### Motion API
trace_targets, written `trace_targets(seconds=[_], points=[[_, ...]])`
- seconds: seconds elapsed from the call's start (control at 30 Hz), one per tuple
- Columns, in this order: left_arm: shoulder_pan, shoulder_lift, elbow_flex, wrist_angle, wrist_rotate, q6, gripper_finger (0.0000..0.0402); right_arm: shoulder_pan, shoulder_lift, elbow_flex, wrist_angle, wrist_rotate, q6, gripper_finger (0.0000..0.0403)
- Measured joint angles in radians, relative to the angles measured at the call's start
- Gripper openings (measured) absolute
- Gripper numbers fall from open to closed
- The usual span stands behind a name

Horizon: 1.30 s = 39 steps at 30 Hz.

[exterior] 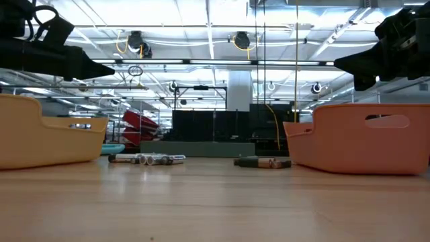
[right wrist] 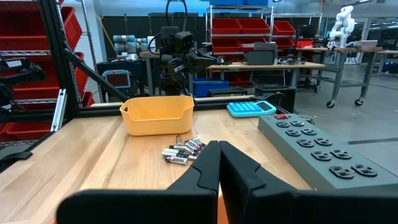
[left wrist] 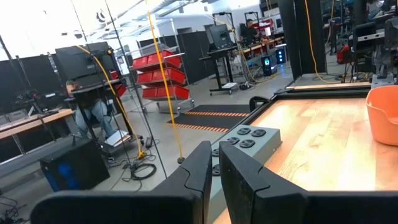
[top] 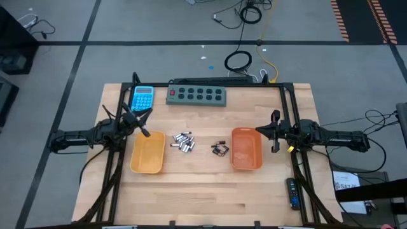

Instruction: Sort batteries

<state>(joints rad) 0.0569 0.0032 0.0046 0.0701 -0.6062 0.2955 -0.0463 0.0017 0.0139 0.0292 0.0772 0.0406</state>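
Note:
Two small heaps of batteries lie on the wooden table between two trays. The silvery ones (top: 182, 141) (right wrist: 183, 151) are beside the yellow tray (top: 148, 152). The dark ones (top: 220, 149) (exterior: 262, 162) are beside the orange tray (top: 247, 148). My left gripper (top: 143, 127) (left wrist: 215, 163) hovers level above the yellow tray's far left corner, rolled to one side, its fingers almost together with nothing between them. My right gripper (top: 259, 131) (right wrist: 219, 152) hovers level over the orange tray's far right corner, shut and empty.
A grey power strip (top: 197, 95) lies along the far edge, with a blue calculator (top: 142, 98) to its left. A dark remote-like device (top: 292, 193) lies near the right front corner. The black frame rails (top: 289, 102) run along the table's sides.

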Motion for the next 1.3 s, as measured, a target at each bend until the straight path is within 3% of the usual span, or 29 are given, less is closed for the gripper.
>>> trace_targets(seconds=[1.03, 1.3], points=[[0.0, 0.0, 0.0, 0.0, 0.0, 0.0, 0.0043, 0.0, 0.0, 0.0, 0.006, 0.001, -0.005, 0.0], [0.0, 0.0, 0.0, 0.0, 0.0, 0.0, 0.0043, 0.001, 0.0, -0.002, 0.158, 0.072, -0.024, 0.0]])
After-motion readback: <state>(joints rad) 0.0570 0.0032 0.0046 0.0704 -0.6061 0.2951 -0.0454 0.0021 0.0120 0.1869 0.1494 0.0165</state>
